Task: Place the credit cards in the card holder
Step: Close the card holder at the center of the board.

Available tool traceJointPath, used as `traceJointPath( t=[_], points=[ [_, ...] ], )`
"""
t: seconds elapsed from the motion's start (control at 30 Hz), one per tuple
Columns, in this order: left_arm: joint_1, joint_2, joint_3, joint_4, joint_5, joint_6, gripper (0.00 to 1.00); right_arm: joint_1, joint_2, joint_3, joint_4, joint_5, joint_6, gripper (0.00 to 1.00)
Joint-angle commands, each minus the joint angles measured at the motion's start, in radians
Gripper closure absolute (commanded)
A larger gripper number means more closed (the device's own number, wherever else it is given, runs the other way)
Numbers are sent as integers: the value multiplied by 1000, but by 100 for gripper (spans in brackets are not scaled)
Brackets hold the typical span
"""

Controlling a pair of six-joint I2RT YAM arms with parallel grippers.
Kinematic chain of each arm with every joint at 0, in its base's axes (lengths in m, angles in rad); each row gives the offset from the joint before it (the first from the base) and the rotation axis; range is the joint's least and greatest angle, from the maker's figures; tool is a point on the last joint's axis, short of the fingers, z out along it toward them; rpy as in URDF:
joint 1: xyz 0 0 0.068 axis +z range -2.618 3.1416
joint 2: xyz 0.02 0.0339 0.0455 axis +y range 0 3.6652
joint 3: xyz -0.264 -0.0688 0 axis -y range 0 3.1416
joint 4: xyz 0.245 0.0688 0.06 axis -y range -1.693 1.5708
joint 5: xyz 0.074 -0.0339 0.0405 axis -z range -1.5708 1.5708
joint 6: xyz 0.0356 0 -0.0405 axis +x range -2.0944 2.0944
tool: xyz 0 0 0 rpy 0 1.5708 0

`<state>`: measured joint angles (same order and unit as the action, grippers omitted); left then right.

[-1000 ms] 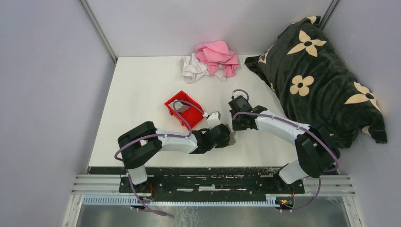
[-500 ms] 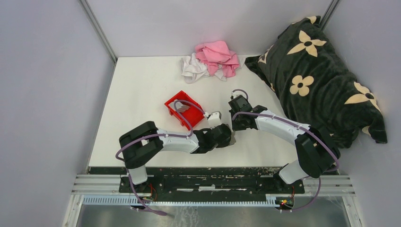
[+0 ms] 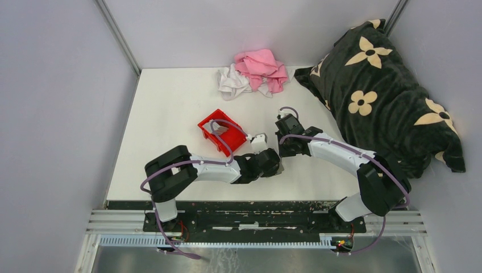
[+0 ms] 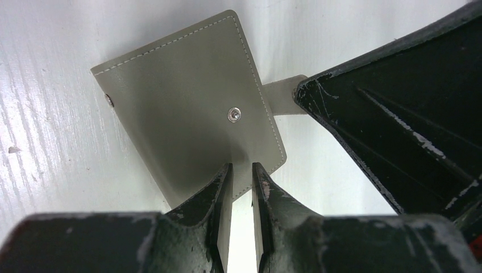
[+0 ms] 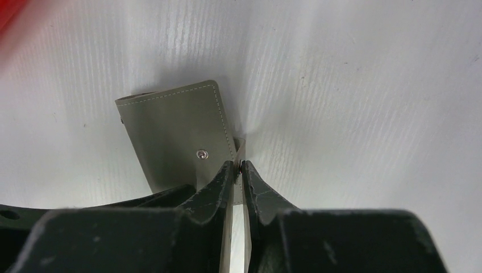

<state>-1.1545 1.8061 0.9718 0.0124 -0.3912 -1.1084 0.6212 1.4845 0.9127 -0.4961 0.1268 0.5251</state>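
The card holder [image 4: 187, 102] is a flat grey wallet with white stitching and a metal snap, lying on the white table. My left gripper [image 4: 241, 166] stands over its near edge, fingertips on the leather and a narrow gap between them with nothing in it. A thin light tab [image 4: 281, 96] sticks out of the wallet's right edge. My right gripper [image 5: 239, 164] is shut on that tab beside the card holder [image 5: 176, 131]. In the top view both grippers meet mid-table and hide the wallet. Small grey credit cards [image 3: 216, 129] lie in the red bin [image 3: 230, 139].
The red bin sits just left of and behind the left gripper [image 3: 271, 164]. A pink and white cloth heap [image 3: 253, 73] lies at the table's far edge. A black flowered cushion [image 3: 381, 91] fills the right side, close to the right arm [image 3: 335, 151].
The left wrist has edged slightly toward the right gripper. Both grippers' jaws look the same as before.
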Motion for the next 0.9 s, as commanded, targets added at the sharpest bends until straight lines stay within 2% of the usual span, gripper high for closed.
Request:
traceJointPath(
  t=[0.0,0.13,0.33,0.87],
  points=[
    [-7,40,9,-69,-14,-28,71,-3,-24,44,4,-18,-9,86],
    [-7,14,9,-98,-29,-28,64,-3,-11,47,12,-36,-7,91],
    [-7,-51,-9,-117,-63,-26,58,2,4,47,24,-47,-2,95],
    [-7,-172,-42,-45,-98,16,53,17,33,67,29,-46,-6,98]
  ],
)
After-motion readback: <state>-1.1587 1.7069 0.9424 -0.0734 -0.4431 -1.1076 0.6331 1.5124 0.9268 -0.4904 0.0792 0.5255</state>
